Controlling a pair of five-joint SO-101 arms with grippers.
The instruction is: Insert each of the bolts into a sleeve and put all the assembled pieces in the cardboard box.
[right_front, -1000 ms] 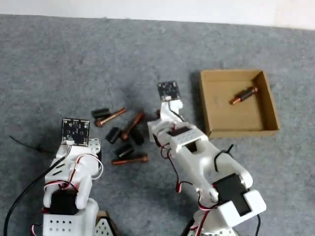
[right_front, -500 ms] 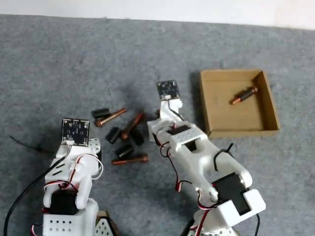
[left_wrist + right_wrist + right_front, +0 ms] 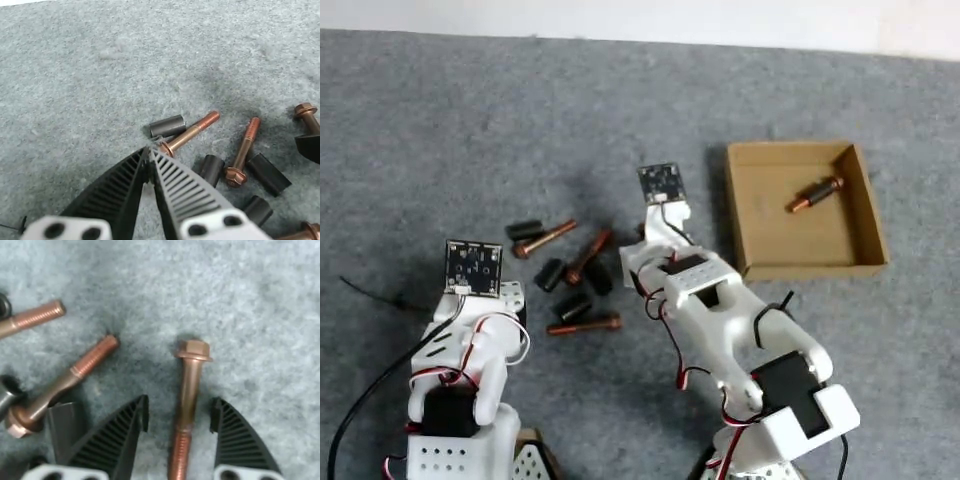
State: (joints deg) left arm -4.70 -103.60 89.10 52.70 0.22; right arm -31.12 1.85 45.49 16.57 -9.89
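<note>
right gripper astride bolt, left gripper closed

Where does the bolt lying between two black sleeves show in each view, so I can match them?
High view: the bolt lies slanted near the picture's centre, left of the cardboard box.
Left wrist view: same bolt, head toward the camera.
Right wrist view: same bolt, head toward the camera.
Shared landmark: the black sleeve beside its head.
</note>
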